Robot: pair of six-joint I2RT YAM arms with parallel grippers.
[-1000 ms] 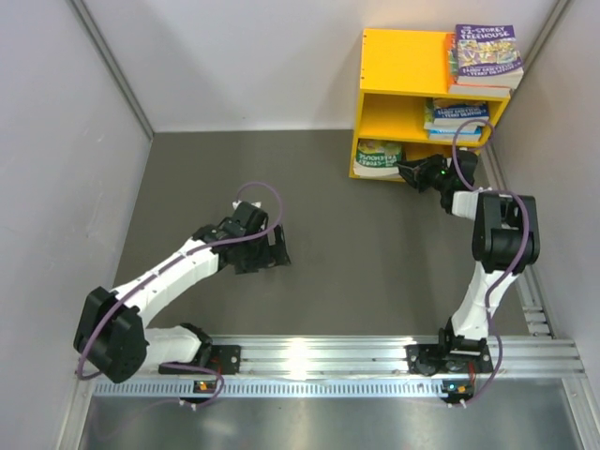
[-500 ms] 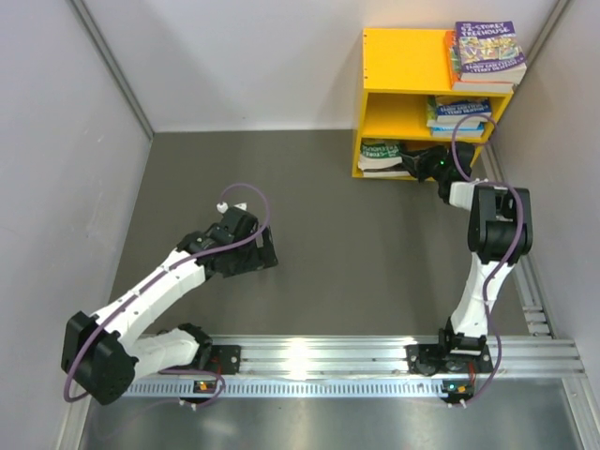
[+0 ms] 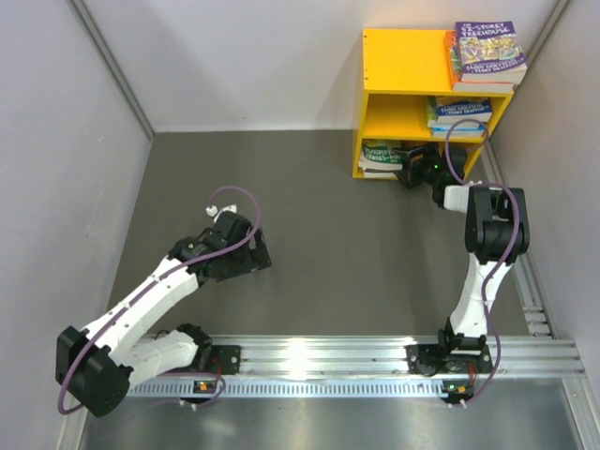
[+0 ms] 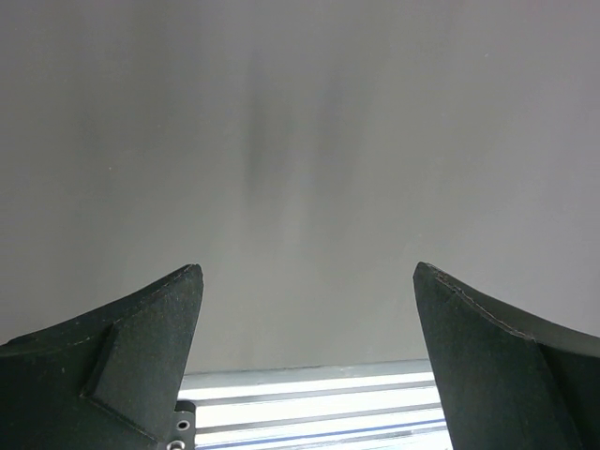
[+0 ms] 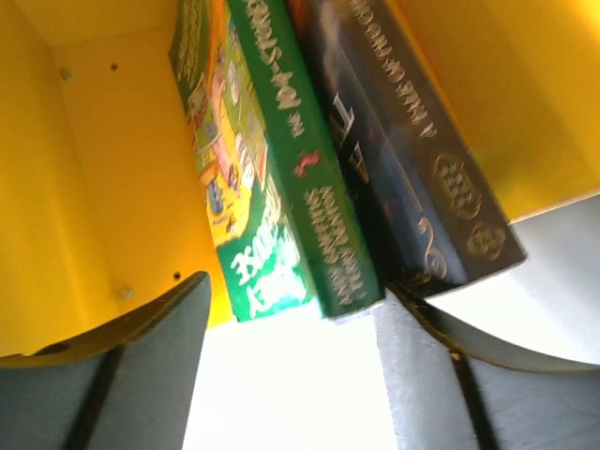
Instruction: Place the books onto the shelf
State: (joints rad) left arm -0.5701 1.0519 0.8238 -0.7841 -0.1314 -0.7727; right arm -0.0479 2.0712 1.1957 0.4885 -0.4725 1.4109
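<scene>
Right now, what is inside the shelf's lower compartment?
In the shelf, lower compartment: a green book lying against a dark book. The right tool at the opening hides the compartment's right side in the top view.

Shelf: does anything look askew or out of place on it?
Yes. In the lower compartment, the green book and dark book stick out past the shelf front. The stack on top seems to overhang its right edge.

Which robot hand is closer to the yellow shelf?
Right. The right gripper is at the mouth of the shelf's lower compartment, just in front of the books lying there. The left gripper is far off to the left, over bare table.
</scene>
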